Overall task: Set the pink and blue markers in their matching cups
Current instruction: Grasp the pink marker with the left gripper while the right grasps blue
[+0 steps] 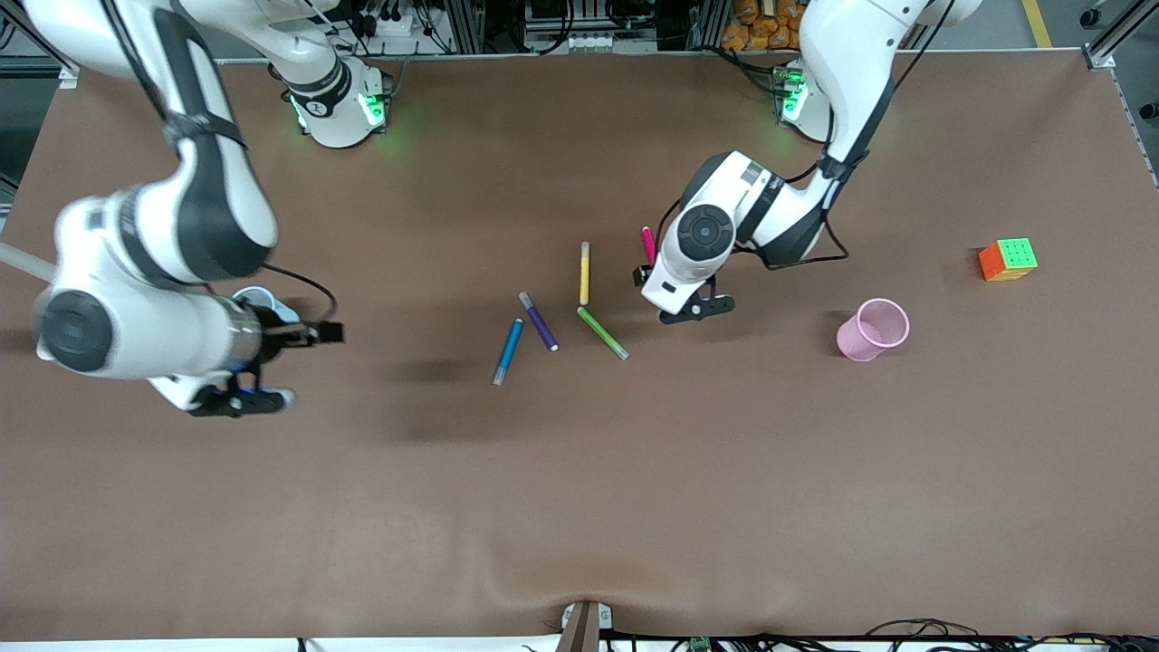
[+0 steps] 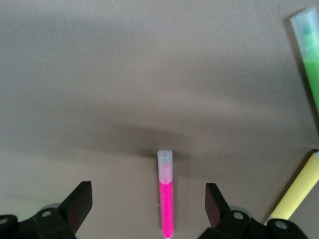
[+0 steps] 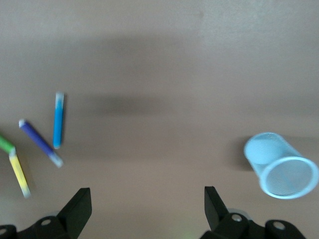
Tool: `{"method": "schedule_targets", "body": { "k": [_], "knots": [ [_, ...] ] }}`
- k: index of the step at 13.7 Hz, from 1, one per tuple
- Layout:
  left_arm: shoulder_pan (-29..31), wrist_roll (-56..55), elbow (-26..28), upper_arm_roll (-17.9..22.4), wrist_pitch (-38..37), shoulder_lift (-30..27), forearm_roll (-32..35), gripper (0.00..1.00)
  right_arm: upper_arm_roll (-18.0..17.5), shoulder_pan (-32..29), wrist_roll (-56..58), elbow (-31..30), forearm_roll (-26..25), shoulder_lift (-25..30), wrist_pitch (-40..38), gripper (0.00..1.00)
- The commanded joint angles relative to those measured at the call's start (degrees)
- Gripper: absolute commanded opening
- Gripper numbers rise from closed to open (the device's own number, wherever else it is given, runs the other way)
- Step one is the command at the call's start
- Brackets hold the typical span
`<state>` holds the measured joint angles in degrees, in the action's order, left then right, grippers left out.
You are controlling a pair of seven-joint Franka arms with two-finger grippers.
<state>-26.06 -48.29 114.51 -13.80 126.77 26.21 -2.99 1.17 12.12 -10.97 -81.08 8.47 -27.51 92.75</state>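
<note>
Toward the left arm's end of the desk stands the pink cup, upright, with nothing visible inside its mesh-like wall. Near the edge at the right arm's end is the blue cup, mostly hidden under the right arm in the front view; the right wrist view shows it upright and empty.

Around the middle of the desk lie the markers. The blue marker lies flat, nearest the front camera of the group, well apart from the blue cup. Just beside it is a purple marker, then a green marker and a yellow marker, whose ends come close together. The pink marker lies flat on the desk, farther from the front camera than the green one, its pale cap end showing.

The left arm reaches down from its base with its wrist bent low; the left gripper hangs over the pink marker, fingers spread wide apart on either side of it, not touching it. The right arm is held high over the right arm's end of the desk; the right gripper is over bare desk next to the blue cup, its fingers wide apart and holding nothing.

A colourful puzzle cube sits near the edge at the left arm's end.
</note>
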Motion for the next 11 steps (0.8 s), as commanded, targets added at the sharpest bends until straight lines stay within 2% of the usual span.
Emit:
{"method": "schedule_targets", "body": {
  "k": [1,3,7,11],
  "knots": [
    [0.0,-1.2,0.2,0.2,0.8,0.3,-0.3,1.00,0.3,3.2,-6.6,0.6,1.0,-2.7,3.1,1.00],
    [0.1,-1.8,0.4,0.2,1.8,1.6,-0.3,0.97,0.3,5.8,-9.4,0.4,1.1,-4.3,7.0,1.00],
    [-1.3,-3.7,0.0,0.2,2.8,3.2,-0.3,0.82,0.4,11.2,-16.7,-4.2,0.8,-5.0,17.3,1.00],
    [-2.2,-3.8,-0.1,0.2,3.7,4.0,-0.3,0.67,0.5,14.9,-21.0,-4.2,0.1,-8.4,22.8,1.00]
  ]
}}
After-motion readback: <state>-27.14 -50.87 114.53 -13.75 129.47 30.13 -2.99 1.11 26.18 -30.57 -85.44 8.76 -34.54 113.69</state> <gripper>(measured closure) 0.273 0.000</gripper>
